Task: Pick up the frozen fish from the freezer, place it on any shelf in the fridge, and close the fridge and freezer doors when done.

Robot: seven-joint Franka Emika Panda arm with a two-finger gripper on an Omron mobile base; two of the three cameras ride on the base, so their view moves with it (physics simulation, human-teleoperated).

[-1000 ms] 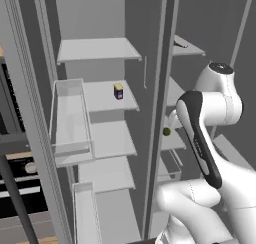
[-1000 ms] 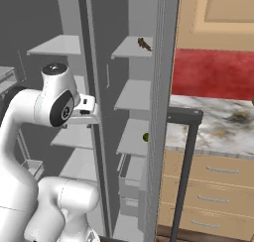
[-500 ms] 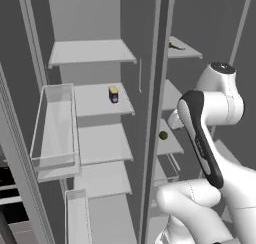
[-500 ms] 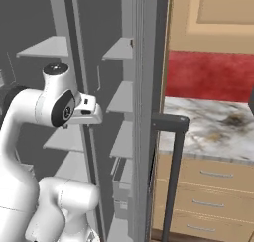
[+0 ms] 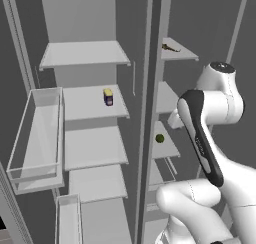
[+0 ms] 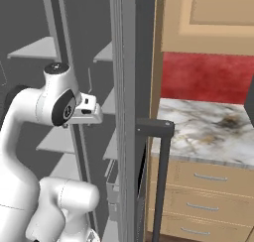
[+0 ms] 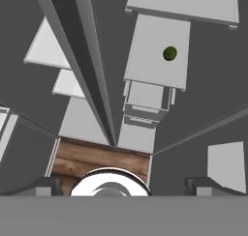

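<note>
We see the slim dark brown frozen fish (image 5: 170, 48) lying on the top short pale shelf of the narrow grey freezer (image 5: 175, 88) — well above our two-finger gripper (image 7: 121, 184), its tips spread apart, empty.

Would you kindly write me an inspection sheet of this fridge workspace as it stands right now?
Surface: pale grey fridge shelves, both compartments open.
Job's things: small dark brown frozen fish lies on the top freezer shelf, untouched.
Clutter: yellow-and-blue can on the second fridge shelf; small green ball on a lower freezer shelf.
Grippers: dark two-finger gripper, fingers apart, empty, pointing down in front of the open fridge and freezer.
Cables: nothing seen.
Surroundings: marble counter, wooden drawers, red wall.
</note>
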